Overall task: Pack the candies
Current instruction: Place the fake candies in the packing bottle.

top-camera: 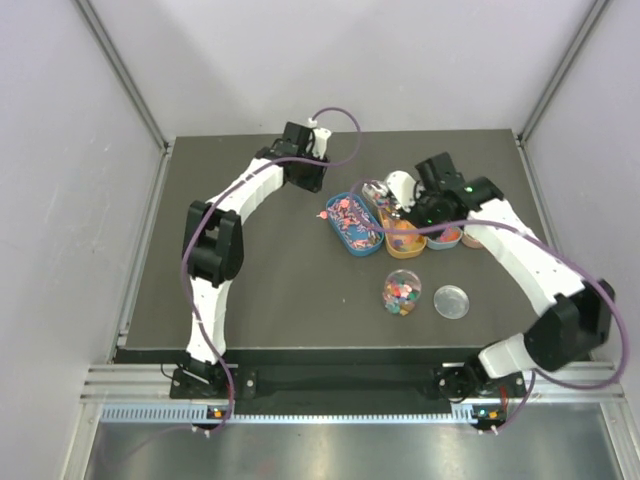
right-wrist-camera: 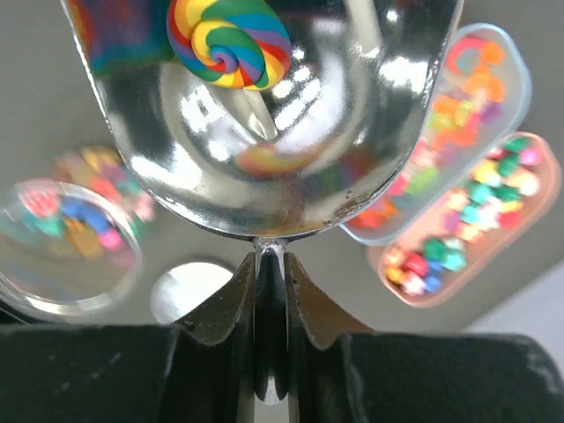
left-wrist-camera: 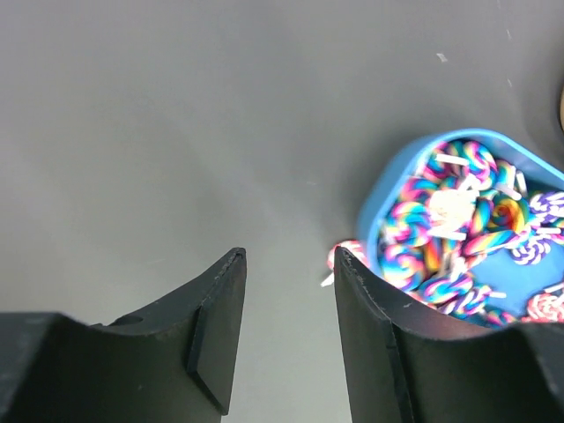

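Step in hand, as judged: a scooped load is to be carried to the jar (top-camera: 401, 292). The right gripper (right-wrist-camera: 270, 264) is pressed together on the thin handle of the scoop (right-wrist-camera: 264, 150), pinching it. A rainbow swirl candy (right-wrist-camera: 231, 40) is seen in the bowl, near its far lip. The left gripper (left-wrist-camera: 289, 264) is spread with nothing between the fingers, held low over the table (top-camera: 280, 290) toward the far edge, just beside the blue tray (left-wrist-camera: 388, 189). Most candies (left-wrist-camera: 458, 211) are piled in the oval trays right of the table's centre. A stray candy (left-wrist-camera: 345, 253) lies on the table by the blue tray's wall; touching or not cannot be told. More are seen in the jar, open, nearer the near edge, with the lid (top-camera: 451, 301) laid just beside it on the right

To be done well: the scoop should be kept level so no candy is rolled off. The bowl lip should be brought over the jar mouth before any tilt, and the tilt made slowly. The jar wall should not be nudged, as it looks light. The stray candy could be taken by the left gripper, jaws set either side of it
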Tool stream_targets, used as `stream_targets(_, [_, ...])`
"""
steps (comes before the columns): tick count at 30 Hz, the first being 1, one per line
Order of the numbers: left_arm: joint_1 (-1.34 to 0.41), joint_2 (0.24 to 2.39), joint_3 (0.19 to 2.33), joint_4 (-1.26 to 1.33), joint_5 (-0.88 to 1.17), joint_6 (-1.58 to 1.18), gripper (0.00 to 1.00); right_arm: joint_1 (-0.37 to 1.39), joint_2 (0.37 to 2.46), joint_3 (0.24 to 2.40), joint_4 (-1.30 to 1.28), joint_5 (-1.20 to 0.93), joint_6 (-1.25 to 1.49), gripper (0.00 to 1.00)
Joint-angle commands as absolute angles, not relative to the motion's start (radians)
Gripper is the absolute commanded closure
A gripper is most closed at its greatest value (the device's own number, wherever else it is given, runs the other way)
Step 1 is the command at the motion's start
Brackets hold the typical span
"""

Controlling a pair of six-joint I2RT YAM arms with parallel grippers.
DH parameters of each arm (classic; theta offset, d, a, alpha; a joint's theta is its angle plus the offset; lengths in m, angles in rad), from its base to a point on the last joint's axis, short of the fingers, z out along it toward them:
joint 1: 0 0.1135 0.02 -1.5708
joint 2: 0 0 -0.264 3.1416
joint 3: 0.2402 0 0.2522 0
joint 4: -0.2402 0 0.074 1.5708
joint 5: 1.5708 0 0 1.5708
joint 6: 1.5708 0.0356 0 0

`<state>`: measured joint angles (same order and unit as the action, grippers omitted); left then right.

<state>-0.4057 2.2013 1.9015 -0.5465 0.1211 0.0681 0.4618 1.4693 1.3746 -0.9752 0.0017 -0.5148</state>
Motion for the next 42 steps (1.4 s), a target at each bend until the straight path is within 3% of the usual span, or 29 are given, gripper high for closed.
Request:
stream_targets(1, [-0.379,2.074,1.941,-0.531,0.083,0.101,0.5,0.417,1.33,1.321,-1.025,-0.047,-0.75,1.0])
stream_targets(9, [-0.364,2.063,1.948,-0.537,0.092,0.123,0.5,0.416,1.033,1.028,-1.132,0.061,-1.084,1.0])
stream_targets(14, [-0.364,2.079,1.96,-0.534,0.092,0.115,0.49,0.416,0.937,0.988,-1.205,0.124,-1.206,1.0])
stream_targets(22, [-0.364,2.071,1.956,-0.534,0.094,0.117,0.5,0.416,0.965,0.974,-1.204,0.23,-1.262,1.0])
stream_targets(42, [-0.348,2.056,1.931,-0.523,0.078,0.101,0.5,0.442,1.117,1.166,-1.223,0.477,-1.497,1.0])
